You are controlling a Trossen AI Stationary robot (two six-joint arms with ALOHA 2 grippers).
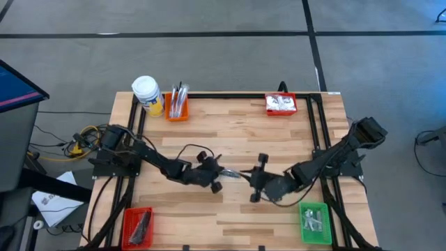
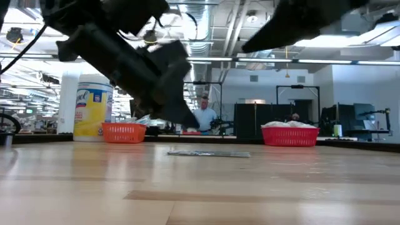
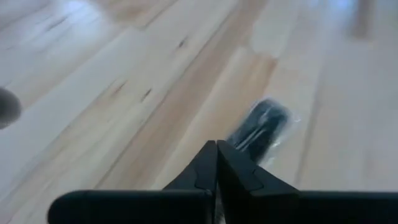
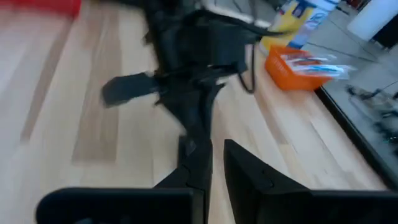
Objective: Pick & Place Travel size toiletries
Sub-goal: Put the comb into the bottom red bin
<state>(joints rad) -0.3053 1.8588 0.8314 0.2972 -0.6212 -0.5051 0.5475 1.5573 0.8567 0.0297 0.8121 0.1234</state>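
From the front edge of the table (image 1: 230, 216), the nearest things are two bins at the corners: a red bin (image 1: 137, 228) holding dark bars (image 1: 142, 223) on the left, and a green bin (image 1: 315, 222) with small silvery sachets (image 1: 313, 219) on the right. Further in, at mid-table, the two arms meet almost nose to nose. The left gripper (image 3: 216, 147) has its fingers pressed fully together, holding nothing, tip pointing at a sachet (image 3: 261, 124) with dark contents lying flat on the wood just ahead of it. In the low view the same sachet (image 2: 208, 152) lies alone on the boards. The right gripper (image 4: 214, 149) faces the left one from close by, its jaws parted by a narrow gap and nothing between them. At the far edge stand an orange bin (image 1: 175, 109) with toothbrushes (image 1: 178, 96), a yellow jar (image 1: 148, 95) just beside it, and a red bin (image 1: 281, 104) of white packets (image 1: 281, 102). Beyond the table, a person (image 2: 203, 116) stands in the room.
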